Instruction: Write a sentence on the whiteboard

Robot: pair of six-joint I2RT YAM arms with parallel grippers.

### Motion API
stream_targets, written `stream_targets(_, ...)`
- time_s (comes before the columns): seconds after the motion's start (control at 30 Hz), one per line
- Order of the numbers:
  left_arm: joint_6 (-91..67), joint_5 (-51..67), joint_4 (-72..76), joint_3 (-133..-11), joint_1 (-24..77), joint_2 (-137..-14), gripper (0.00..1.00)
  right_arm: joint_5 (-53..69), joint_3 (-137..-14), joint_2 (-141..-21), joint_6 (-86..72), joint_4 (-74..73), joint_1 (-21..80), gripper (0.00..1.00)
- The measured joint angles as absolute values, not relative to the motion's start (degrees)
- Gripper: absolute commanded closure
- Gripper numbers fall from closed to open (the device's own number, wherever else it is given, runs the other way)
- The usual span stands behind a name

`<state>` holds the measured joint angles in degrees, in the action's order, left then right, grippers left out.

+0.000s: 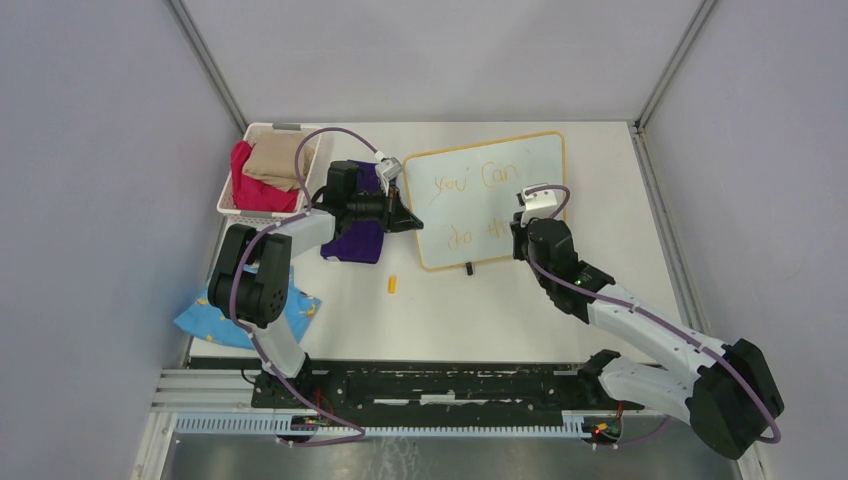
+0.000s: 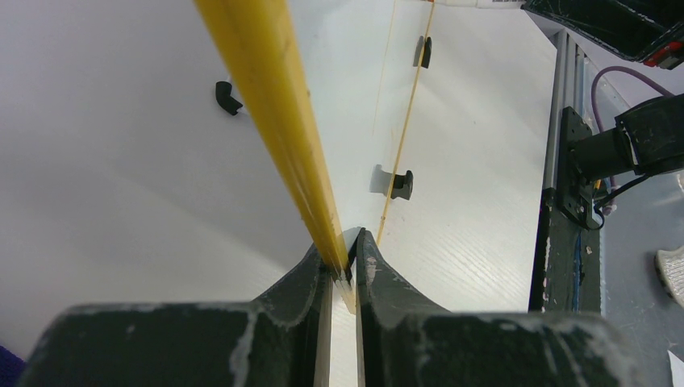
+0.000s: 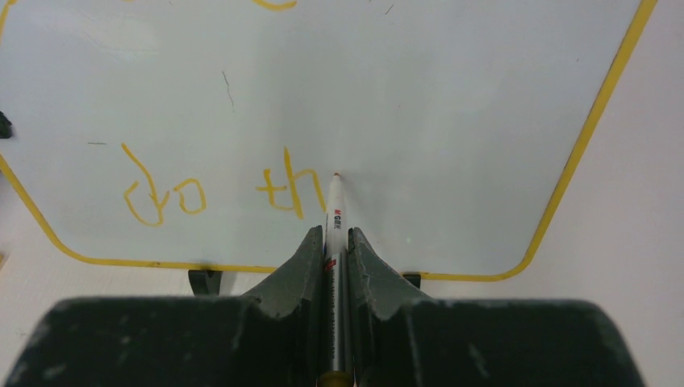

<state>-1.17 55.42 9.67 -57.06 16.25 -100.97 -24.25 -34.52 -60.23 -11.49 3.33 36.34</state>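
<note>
The whiteboard (image 1: 530, 165), white with a yellow frame, lies at the middle back of the table. Orange writing on it reads "you Can" (image 1: 470, 180) above "do th" (image 1: 475, 235). My left gripper (image 1: 412, 222) is shut on the board's left edge; the left wrist view shows the yellow frame (image 2: 274, 105) pinched between the fingers of the gripper (image 2: 345, 258). My right gripper (image 1: 520, 232) is shut on a white marker (image 3: 334, 218). The marker's tip touches the board just right of the "th" (image 3: 286, 189). The "do" (image 3: 161, 193) is further left.
A white basket (image 1: 228, 190) with red and tan cloths stands at the back left. A purple cloth (image 1: 355, 240) lies under the left arm and a blue cloth (image 1: 215, 315) at the near left. A small orange cap (image 1: 392, 284) lies below the board.
</note>
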Motion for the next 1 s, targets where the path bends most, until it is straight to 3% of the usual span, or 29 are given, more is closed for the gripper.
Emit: stream_targets(1.0,-1.17,55.35,9.58,-57.08,16.27,-100.97,0.98,-24.23,-31.53,-59.29,-11.75,3.77,36.03,1.0)
